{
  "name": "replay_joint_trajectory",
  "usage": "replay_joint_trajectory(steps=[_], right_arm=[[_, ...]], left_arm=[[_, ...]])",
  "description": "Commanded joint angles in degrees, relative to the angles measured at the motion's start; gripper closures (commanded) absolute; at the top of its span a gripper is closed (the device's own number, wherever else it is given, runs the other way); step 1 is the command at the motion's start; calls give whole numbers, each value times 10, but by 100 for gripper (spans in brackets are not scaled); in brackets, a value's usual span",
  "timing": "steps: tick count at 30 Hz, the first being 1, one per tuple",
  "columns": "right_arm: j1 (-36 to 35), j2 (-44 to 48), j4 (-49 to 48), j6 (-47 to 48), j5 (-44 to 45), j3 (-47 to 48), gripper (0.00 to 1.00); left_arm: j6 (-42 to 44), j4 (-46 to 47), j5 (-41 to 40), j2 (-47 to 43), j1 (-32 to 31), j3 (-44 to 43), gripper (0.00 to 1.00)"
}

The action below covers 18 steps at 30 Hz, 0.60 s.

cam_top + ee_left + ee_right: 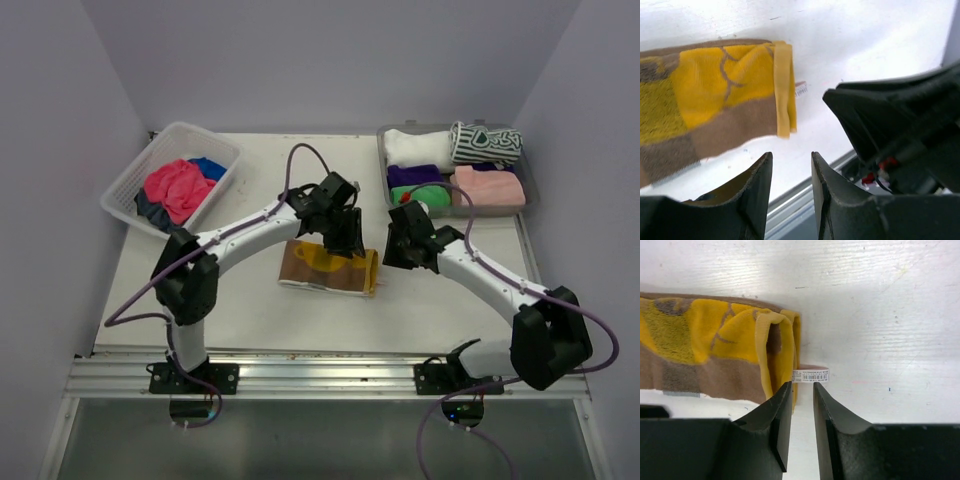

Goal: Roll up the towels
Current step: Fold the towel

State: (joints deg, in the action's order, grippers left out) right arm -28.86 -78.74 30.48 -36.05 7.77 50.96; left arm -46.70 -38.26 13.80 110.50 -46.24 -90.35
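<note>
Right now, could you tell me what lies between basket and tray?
Bare table, plus the left arm's wrist and cable loop, in the top view.

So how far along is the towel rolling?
Done: six rolled towels in the grey tray. In hand: the yellow-and-brown towel lies on the table, left gripper and right gripper open beside its end. Left: loose towels in the white basket.

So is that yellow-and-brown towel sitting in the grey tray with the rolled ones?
No, the yellow-and-brown cloth towel lies on the white table, apart from the shallow grey plastic tray.
</note>
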Motion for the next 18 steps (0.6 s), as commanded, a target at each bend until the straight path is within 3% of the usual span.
replay_joint_trajectory(steps=[1, 6, 9, 14, 18], right_arm=[[-6, 36, 30, -4, 17, 10, 72], [-40, 11, 23, -7, 17, 55, 69], [-41, -32, 15, -5, 7, 82, 73], [-41, -90, -22, -1, -35, 113, 76], [-34, -179, -12, 3, 0, 126, 80]], left_arm=[[19, 5, -12, -90, 20, 41, 60], [37, 31, 10, -136, 88, 139, 66], [57, 39, 1, -138, 116, 160, 67], [78, 45, -16, -99, 138, 164, 68], [86, 56, -21, -59, 149, 172, 69]])
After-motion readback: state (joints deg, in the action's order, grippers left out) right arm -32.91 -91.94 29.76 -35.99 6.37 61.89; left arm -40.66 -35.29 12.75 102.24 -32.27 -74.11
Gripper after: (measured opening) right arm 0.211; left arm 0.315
